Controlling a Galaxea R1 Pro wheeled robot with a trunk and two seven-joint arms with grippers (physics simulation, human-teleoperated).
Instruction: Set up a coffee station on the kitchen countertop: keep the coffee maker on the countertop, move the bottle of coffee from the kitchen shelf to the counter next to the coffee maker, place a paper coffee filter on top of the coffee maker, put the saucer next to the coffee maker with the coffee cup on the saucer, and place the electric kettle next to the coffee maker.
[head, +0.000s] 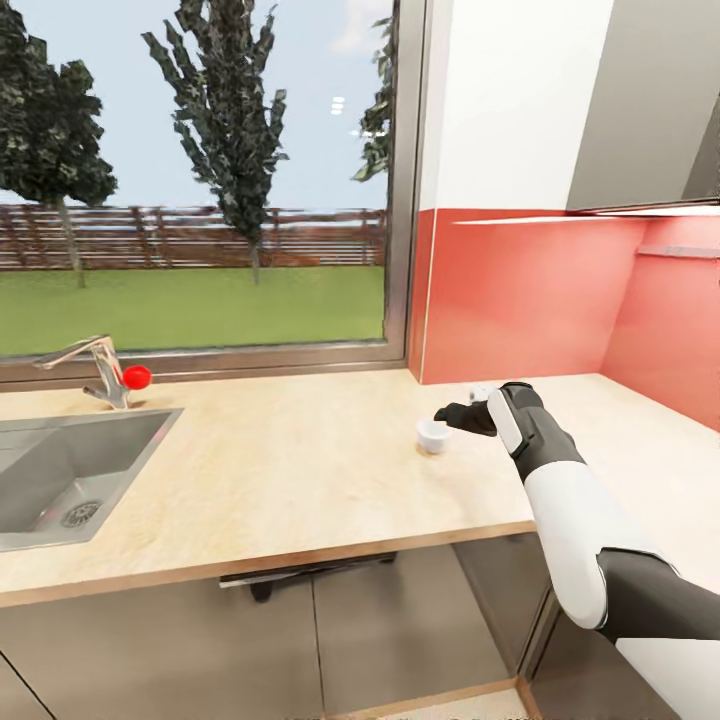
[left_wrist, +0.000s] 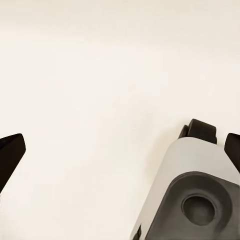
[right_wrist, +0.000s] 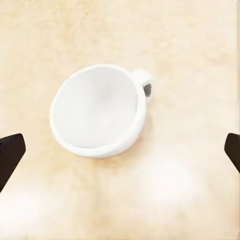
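On the kitchen countertop (head: 300, 470): the coffee cup (head: 432, 436) stands upright on the bare wood, alone, between the sink (head: 70, 480) and the red backsplash corner.
Cup from above: in the right wrist view the coffee cup (right_wrist: 97, 111) is empty, its small loop handle turned to one side, with no plate under it.
Right gripper (head: 462, 417): it hovers just beside and a little above the cup; the fingers (right_wrist: 10, 157) stand wide apart at both edges of the wrist picture and hold nothing.
Left gripper (left_wrist: 120, 150): spread wide as well, empty, facing a pale plain surface and a grey part of the robot's own body.
Done so far: as I judge it, nothing of the station is finished; the cup is on the counter but not on a saucer.
Left to do: cup on saucer, then bottle, filter and kettle beside the coffee maker.
Doubt: a small white thing behind the right wrist may be the saucer; I cannot tell.
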